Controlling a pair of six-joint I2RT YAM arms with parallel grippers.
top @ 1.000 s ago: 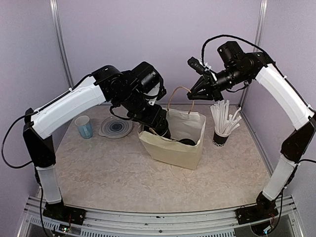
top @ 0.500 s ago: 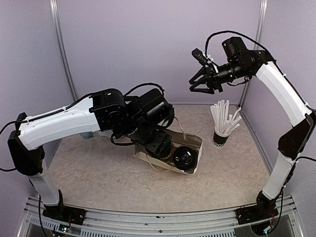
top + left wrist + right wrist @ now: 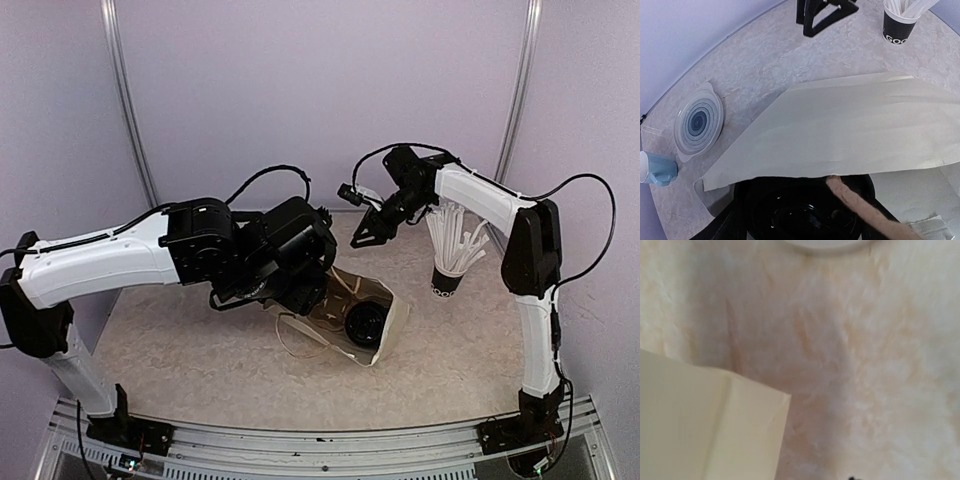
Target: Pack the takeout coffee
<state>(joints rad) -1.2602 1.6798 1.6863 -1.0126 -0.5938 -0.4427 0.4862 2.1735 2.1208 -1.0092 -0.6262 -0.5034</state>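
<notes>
Paper bag [image 3: 393,318] just tipped over; ur right gripper [image 3: 366,233] let go, open & empty. Left gripper [image 3: 800,225] seems clamped on cup [image 3: 365,322] inside. Restand bag.

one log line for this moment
bag: on its side | lidded cup: in bag, left pincer around it, grip unclear | right pincer: open, empty

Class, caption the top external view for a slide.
Paper bag tipped on its side, a lidded black cup showing inside.
</notes>
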